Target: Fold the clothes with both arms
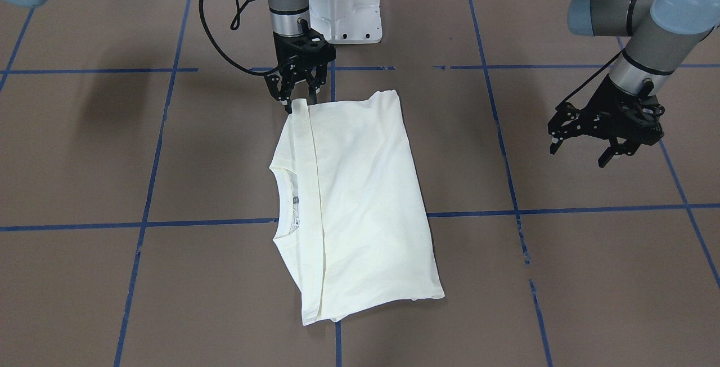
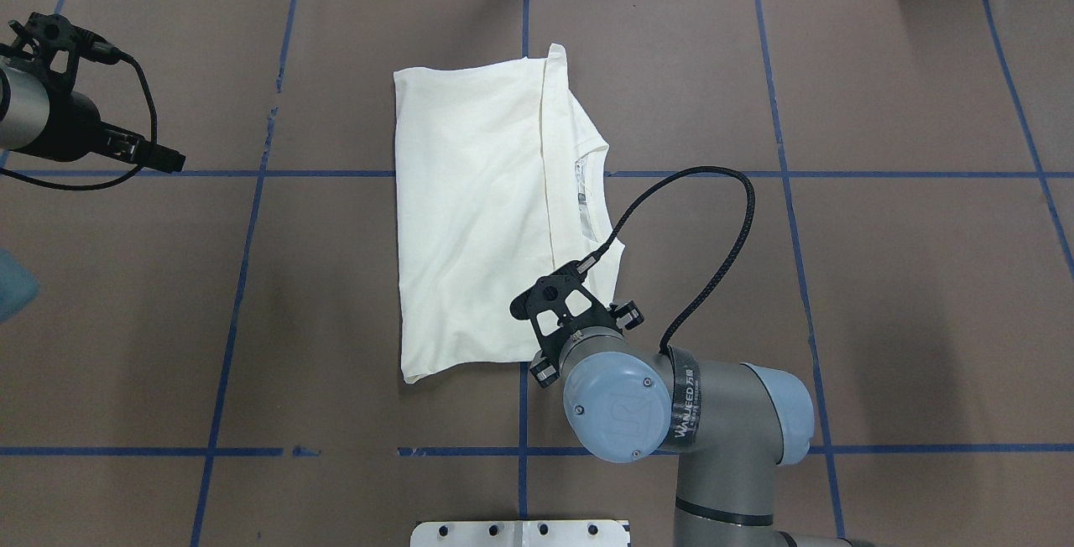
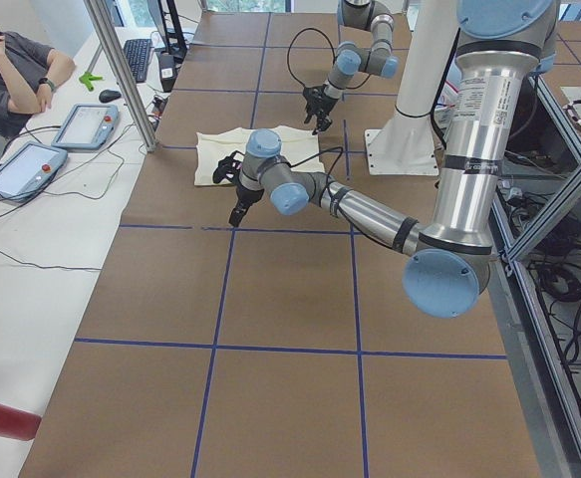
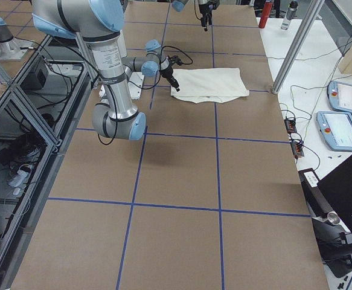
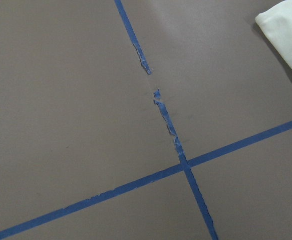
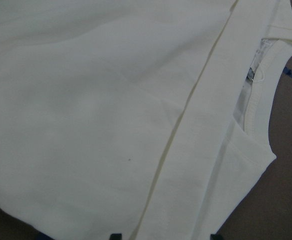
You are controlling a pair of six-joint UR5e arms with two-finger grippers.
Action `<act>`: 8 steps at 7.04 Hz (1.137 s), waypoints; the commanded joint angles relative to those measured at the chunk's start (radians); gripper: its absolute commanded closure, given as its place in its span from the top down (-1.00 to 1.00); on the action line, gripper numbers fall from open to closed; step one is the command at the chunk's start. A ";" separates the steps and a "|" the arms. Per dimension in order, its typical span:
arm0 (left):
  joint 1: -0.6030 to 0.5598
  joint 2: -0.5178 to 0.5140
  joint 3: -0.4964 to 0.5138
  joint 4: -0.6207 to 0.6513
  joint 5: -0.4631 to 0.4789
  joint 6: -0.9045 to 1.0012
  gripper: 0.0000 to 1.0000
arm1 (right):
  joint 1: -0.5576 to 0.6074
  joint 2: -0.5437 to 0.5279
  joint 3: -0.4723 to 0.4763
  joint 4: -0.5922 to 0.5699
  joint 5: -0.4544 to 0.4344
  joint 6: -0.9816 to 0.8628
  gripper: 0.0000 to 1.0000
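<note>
Right end effector (image 1: 298,94) at shirt (image 1: 360,198) edge

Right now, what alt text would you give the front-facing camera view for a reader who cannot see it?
A cream T-shirt lies folded, plain side up, on a brown table gridded with blue tape. The right gripper stands open at the shirt's top-left corner. The left gripper hangs open at the view's right, clear of the shirt.

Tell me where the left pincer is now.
Front-facing view, right side: the left pincer hangs over the table, apart from the shirt, beside a blue tape line.
</note>
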 commanded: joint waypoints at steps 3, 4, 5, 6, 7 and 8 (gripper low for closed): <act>0.000 -0.006 0.004 0.000 -0.005 0.000 1.00 | -0.029 -0.007 -0.014 -0.001 -0.019 -0.024 0.06; 0.000 -0.006 0.002 0.000 -0.005 0.000 1.00 | -0.029 -0.004 -0.030 0.000 -0.020 -0.024 -0.06; 0.000 -0.006 0.004 0.000 -0.005 0.000 1.00 | -0.029 -0.002 -0.028 0.000 -0.020 -0.024 -0.40; 0.000 -0.006 0.002 0.000 -0.003 0.000 1.00 | -0.029 0.002 -0.018 0.002 -0.020 -0.024 -0.78; 0.000 -0.006 0.002 0.000 -0.003 0.000 1.00 | -0.029 0.002 -0.016 0.005 -0.022 -0.024 -0.79; 0.000 -0.006 0.004 0.000 -0.002 0.000 1.00 | -0.028 0.002 -0.014 0.006 -0.022 -0.024 -0.78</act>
